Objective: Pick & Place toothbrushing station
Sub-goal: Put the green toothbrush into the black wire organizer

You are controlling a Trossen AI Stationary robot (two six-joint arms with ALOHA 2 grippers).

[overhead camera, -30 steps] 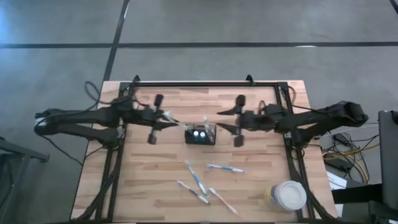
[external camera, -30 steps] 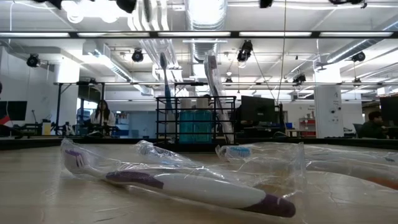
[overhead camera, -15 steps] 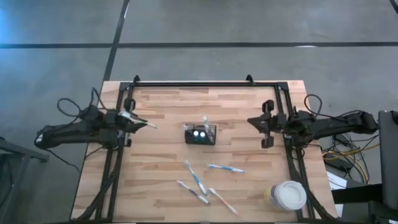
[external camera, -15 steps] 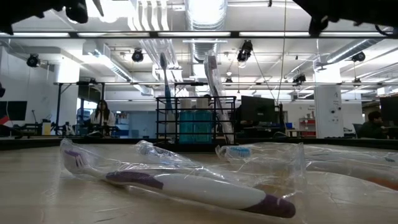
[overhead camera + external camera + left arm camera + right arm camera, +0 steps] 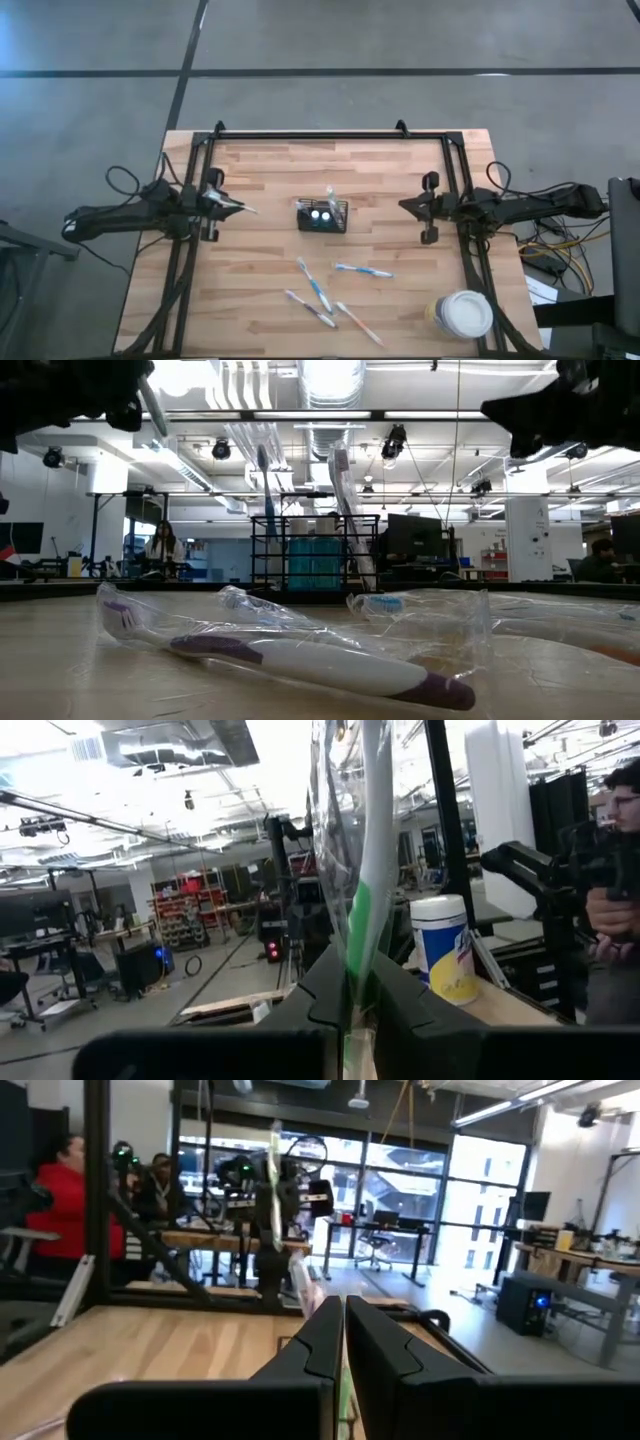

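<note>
Left gripper point(image 5: 222, 203) sits at the table's point(image 5: 260, 300) left edge, clamped on a wrapped toothbrush point(image 5: 362, 880). Right gripper point(image 5: 425, 208) is at the right edge, fingers pressed together, empty. The toothbrushing station point(image 5: 322, 215) stands mid-table, between them.
</note>
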